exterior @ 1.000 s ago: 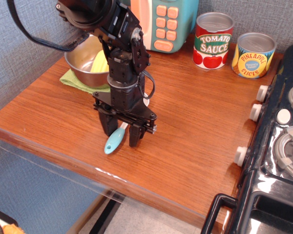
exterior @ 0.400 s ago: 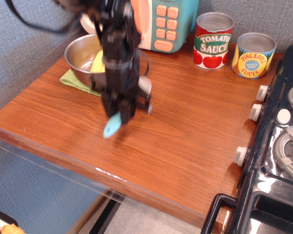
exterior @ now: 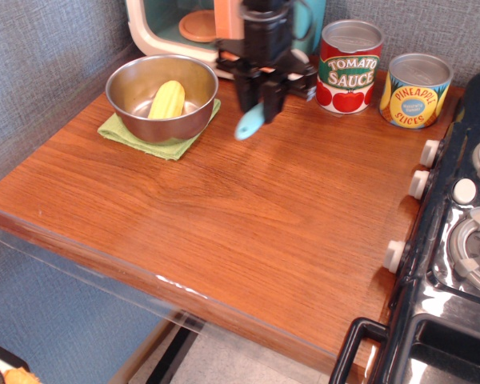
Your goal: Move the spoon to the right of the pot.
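Carry step: my black gripper [exterior: 260,100] is clamped on the small plastic spoon with light blue handle [exterior: 249,123], lifted just right of the round shiny steel pot [exterior: 162,96]. Next, I judge: lower to the bare wooden counter [exterior: 248,208] between pot and red tomato sauce can [exterior: 349,66], then release.

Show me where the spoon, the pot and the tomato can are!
spoon [exterior: 249,124], only camera view, on its light blue handle.
pot [exterior: 148,120], only camera view, on its shiny outer wall.
tomato can [exterior: 349,74], only camera view, on its label.
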